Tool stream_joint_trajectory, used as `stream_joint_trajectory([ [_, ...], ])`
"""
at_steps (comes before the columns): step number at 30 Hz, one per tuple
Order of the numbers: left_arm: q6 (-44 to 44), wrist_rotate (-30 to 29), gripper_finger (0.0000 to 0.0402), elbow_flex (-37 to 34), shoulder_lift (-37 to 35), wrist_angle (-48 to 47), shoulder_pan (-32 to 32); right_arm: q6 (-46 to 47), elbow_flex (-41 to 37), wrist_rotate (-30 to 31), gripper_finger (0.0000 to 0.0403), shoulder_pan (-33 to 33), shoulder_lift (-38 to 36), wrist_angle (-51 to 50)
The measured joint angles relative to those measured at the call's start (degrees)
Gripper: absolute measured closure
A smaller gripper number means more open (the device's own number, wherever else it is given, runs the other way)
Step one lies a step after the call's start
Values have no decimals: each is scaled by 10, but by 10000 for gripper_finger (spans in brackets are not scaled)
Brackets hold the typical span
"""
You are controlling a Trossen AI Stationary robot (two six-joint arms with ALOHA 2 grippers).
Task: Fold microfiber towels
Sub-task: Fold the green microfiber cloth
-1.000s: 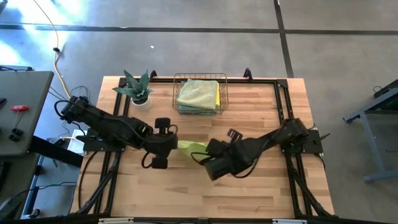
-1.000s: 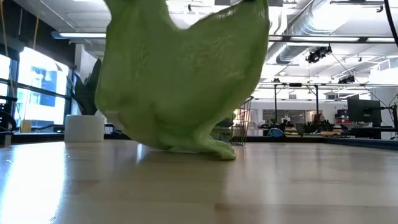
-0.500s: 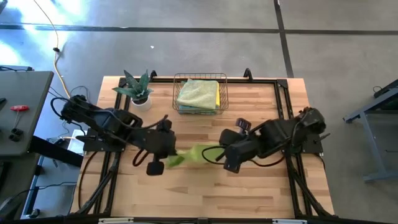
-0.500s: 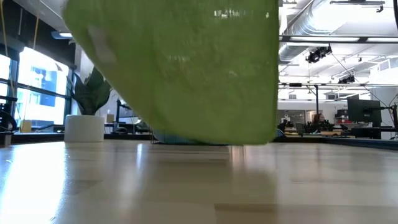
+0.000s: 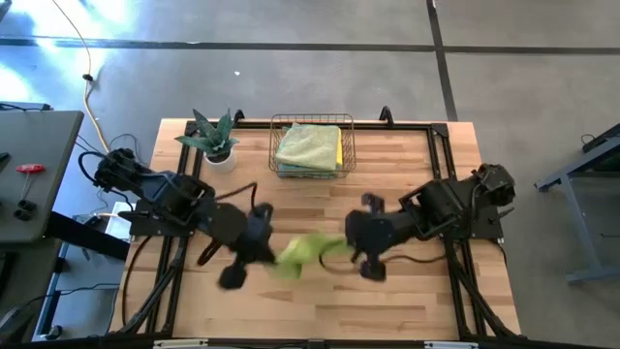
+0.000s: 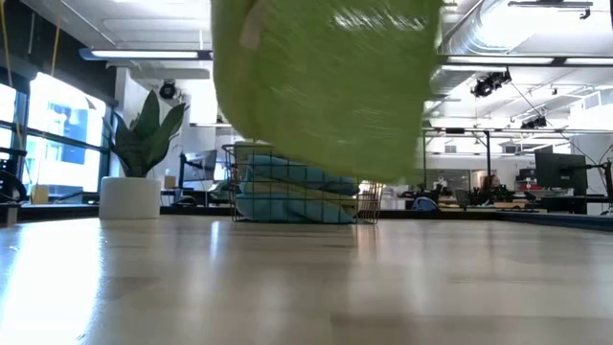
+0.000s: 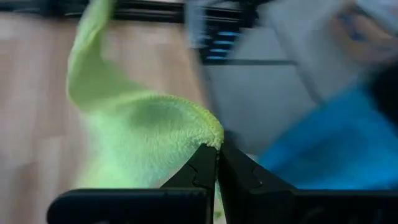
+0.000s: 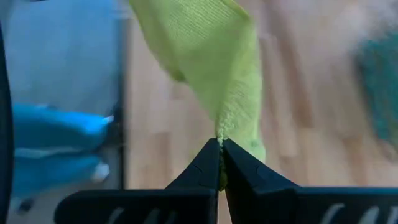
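A lime green microfiber towel [image 5: 305, 252] hangs in the air between my two grippers over the middle of the table. In the low view the towel [image 6: 326, 86] is clear of the tabletop. My left gripper [image 5: 263, 254] is shut on the towel's left end, my right gripper [image 5: 349, 244] on its right end. More folded towels [image 5: 310, 145], pale green and yellow, lie in the wire basket [image 5: 278, 145] at the far edge. In the low view a light blue towel [image 6: 287, 187] shows in the basket. My left gripper [image 7: 217, 149] pinches the towel's hemmed edge [image 7: 208, 127] between its two shut fingers, slanting downward from the table's left. The cloth hangs slack below and away from the fingers, clear of the table. My right gripper [image 8: 221, 144] pinches a bunched corner of the towel [image 8: 225, 127] between its two shut fingers, slanting downward from the table's right. The cloth runs away from the fingertips in a narrow twisted fold, clear of the table.
A potted plant [image 5: 215, 136] in a white pot stands at the far left, next to the wire basket. Bare wooden tabletop [image 5: 320, 310] lies under and in front of the hanging towel.
Both grippers have risen, the left also moving toward the near edge, both staying shut. The towel's lower end, which lay on the table, is now lifted clear and the cloth has spread out between them.
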Motion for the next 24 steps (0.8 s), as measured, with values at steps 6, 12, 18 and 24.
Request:
stream_joint_trajectory([
  [6,-23,-173,402,0,0,-37,-10,12,0,141,403,0,-3,-13],
  [12,-36,5,402,0,3,-36,2,-26,0,-57,403,-23,-6,-8],
  [18,26,-21,401,-1,13,-46,-10,-53,0,43,403,-29,-7,4],
  [24,1,-154,401,-1,13,-94,12,21,0,5,403,-73,-10,-35],
])
